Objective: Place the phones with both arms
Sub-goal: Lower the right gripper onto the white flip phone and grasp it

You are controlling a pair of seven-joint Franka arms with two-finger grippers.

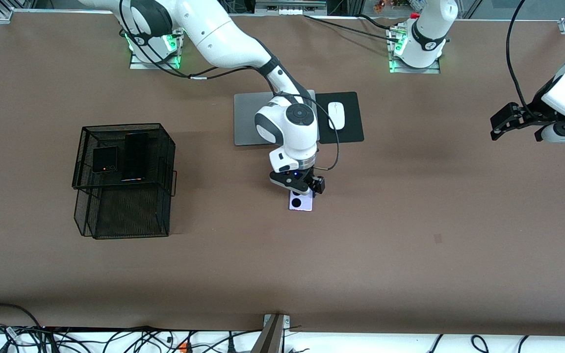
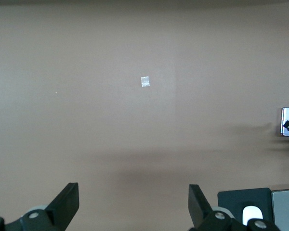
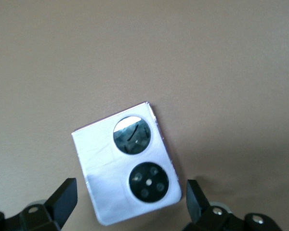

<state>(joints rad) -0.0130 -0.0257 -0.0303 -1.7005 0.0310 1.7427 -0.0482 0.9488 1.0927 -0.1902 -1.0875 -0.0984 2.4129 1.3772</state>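
The right gripper (image 1: 307,189) is hanging just over the lilac-white flip phone (image 1: 300,201), fingers (image 3: 62,197) spread apart and not touching it. That phone is lying flat on the table (image 1: 410,220) near the middle, nearer the front camera than the laptop (image 1: 250,117), its two black circles face up; its slightly longer side is running roughly toward the front camera, a little askew to the gripper. The left gripper (image 1: 515,125) is waiting in the air over the left arm's end of the table, fingers (image 2: 67,202) wide apart. I am counting three phones: this one, plus the small black flip phone (image 1: 103,159) and the long black phone (image 1: 135,157) lying side by side on top of the wire basket (image 1: 125,211) toward the right arm's end. One mouse (image 1: 336,115) is sitting on one black pad (image 1: 348,132) beside the laptop
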